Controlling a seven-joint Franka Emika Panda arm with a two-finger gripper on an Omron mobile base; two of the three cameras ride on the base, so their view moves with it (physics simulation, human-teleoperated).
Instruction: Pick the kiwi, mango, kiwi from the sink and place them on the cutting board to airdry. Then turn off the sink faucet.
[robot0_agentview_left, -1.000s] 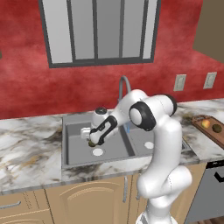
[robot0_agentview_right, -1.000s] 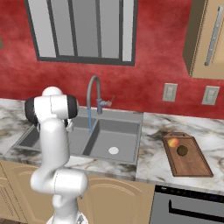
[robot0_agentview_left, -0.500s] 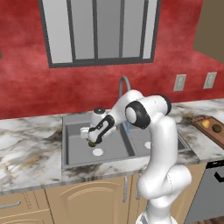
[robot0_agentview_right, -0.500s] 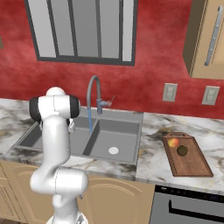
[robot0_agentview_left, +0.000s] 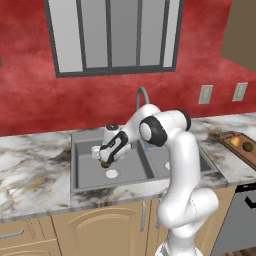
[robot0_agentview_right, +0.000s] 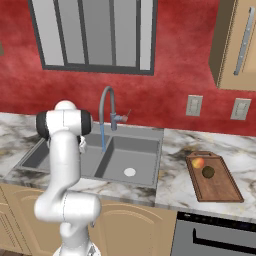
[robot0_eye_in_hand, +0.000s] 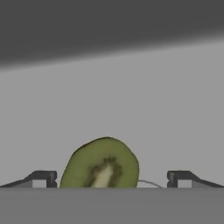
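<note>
A: Left base view. The gripper (robot0_agentview_left: 105, 159) is down in the left basin of the sink (robot0_agentview_left: 85, 181), just above the white drain disc (robot0_agentview_left: 112, 174). A small olive kiwi (robot0_agentview_left: 105, 163) sits at the fingertips. Far right, the cutting board (robot0_agentview_left: 244, 155) carries the mango (robot0_agentview_left: 235, 141) and a darker kiwi (robot0_agentview_left: 247, 146).

B: So two of three are done?

A: That is my reading. One kiwi is left to move, then the faucet.

B: Right base view?

A: The cutting board (robot0_agentview_right: 213, 180) lies on the counter right of the sink (robot0_agentview_right: 145, 178). The mango (robot0_agentview_right: 198, 162) and the dark kiwi (robot0_agentview_right: 208, 172) lie near each other on its far end. The sink faucet (robot0_agentview_right: 107, 115) has a thin blue stream falling from the spout, so it is not yet off.

B: Hand view?

A: The kiwi (robot0_eye_in_hand: 100, 165) shows its cut green face, lying on the grey basin floor between the two fingertips (robot0_eye_in_hand: 40, 178). The jaws stand wide, with a clear gap on each side of the fruit. Nothing is held; no touch that I can see.
</note>
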